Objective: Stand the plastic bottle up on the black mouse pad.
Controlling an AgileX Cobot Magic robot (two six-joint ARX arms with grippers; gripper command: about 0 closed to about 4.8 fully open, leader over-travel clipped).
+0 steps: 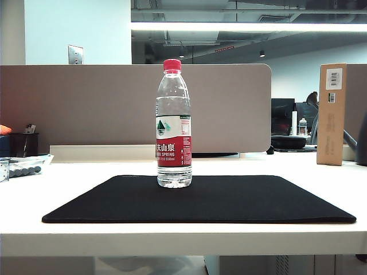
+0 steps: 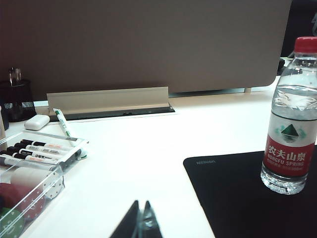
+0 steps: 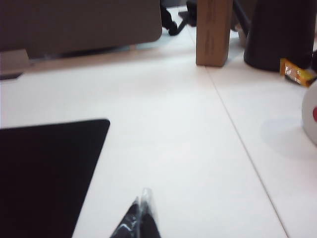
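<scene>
The plastic bottle (image 1: 174,126), clear with a red cap and a red-and-white label, stands upright on the black mouse pad (image 1: 229,200), left of the pad's middle near its far edge. The left wrist view shows the same bottle (image 2: 291,119) standing near a corner of the pad (image 2: 237,198). My left gripper (image 2: 141,204) is shut and empty over the bare white table, well away from the bottle. My right gripper (image 3: 143,194) is shut with nothing in it, over the white table beside another corner of the pad (image 3: 44,173). Neither gripper shows in the exterior view.
A clear tray of markers (image 2: 34,153) and a black pen cup (image 2: 17,99) stand at the table's left. A cardboard box (image 1: 331,114) stands at the back right, with a dark cylinder (image 3: 280,32) and an orange packet (image 3: 296,73) near it. A grey partition (image 1: 114,106) runs behind the table.
</scene>
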